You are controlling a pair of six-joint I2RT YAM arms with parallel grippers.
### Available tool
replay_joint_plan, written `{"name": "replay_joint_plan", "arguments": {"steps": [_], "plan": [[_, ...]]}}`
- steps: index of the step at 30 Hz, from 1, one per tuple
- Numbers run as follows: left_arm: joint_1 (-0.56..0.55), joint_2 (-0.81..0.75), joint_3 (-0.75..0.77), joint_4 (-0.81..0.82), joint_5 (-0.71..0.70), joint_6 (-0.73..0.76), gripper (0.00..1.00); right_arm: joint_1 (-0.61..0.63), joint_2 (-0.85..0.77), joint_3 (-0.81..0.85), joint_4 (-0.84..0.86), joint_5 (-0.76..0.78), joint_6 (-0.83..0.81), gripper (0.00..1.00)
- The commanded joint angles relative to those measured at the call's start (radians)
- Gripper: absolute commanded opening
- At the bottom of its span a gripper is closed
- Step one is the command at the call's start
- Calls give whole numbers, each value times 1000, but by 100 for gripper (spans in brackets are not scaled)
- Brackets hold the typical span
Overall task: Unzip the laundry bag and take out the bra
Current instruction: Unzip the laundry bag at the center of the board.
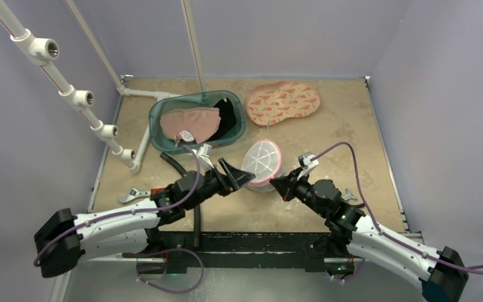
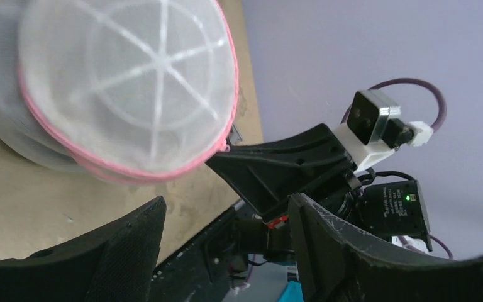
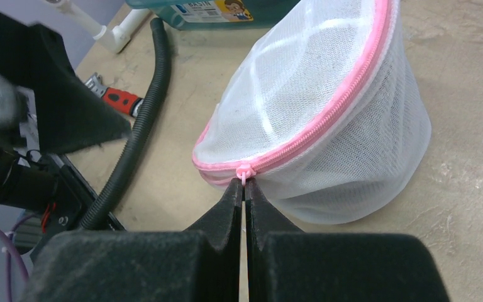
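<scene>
Right tool (image 3: 244, 190) pinching zipper pull (image 3: 244, 172), left tool (image 2: 226, 211) spread, tan tabletop (image 1: 352, 135), lilac walls (image 1: 277, 38)

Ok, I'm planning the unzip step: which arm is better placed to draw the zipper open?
Right. The right tool is shut on the pink zipper pull at the near rim of the laundry bag. The left tool stands open beside the bag, holding nothing; it could probably brace the bag instead.

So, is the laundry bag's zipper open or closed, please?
Closed, as far as visible: the pink zipper lies shut along the laundry bag, its pull pinched by the right gripper.
</scene>
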Motion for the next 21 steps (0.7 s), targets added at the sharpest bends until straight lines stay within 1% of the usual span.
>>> {"name": "replay_joint_plan", "arguments": {"steps": [1, 5, 8, 10, 14, 21], "plan": [[-167, 124, -17, 177, -228, -241, 70, 0, 6, 19, 35, 19, -10, 0], [-226, 241, 53, 243, -301, -274, 71, -1, -7, 22, 17, 25, -12, 0], [-227, 308, 77, 288, -308, -297, 74, 0, -12, 23, 10, 24, -10, 0], [-227, 346, 102, 266, -318, -307, 76, -1, -15, 21, 10, 23, -11, 0], [-225, 401, 103, 290, -372, -342, 76, -1, -14, 18, 15, 13, -12, 0], [-213, 469, 123, 286, -375, -386, 76, -1, -16, 19, 17, -2, -15, 0]]}}
